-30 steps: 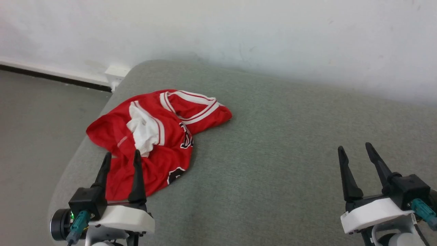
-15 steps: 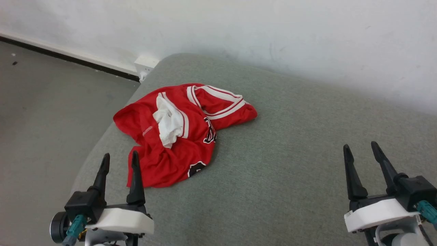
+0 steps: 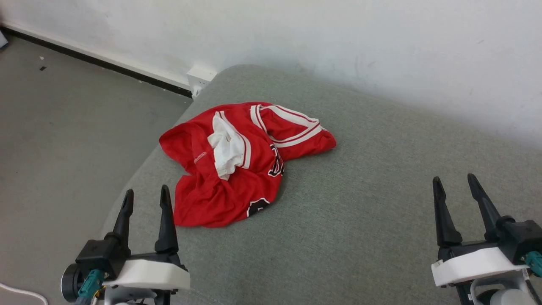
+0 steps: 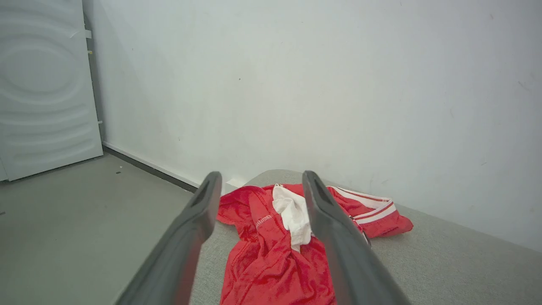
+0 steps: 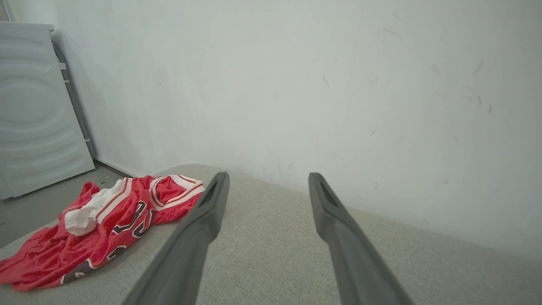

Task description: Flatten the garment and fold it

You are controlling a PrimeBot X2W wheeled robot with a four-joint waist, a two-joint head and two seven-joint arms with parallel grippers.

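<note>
Soft, even, diffuse light; no glare. Faint shadow band on wall (image 3: 381, 63) above cushion's (image 3: 360, 220) far edge. Thin shadow under jersey's (image 3: 254, 182) right side. Head view slightly soft. Wrist views: fingers (image 4: 186, 241) blurred close up, door (image 4: 42, 84) lines lean at left edge.

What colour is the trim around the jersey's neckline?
Red-and-white stripes, edging the jersey neckline; clearest in the head view.
</note>
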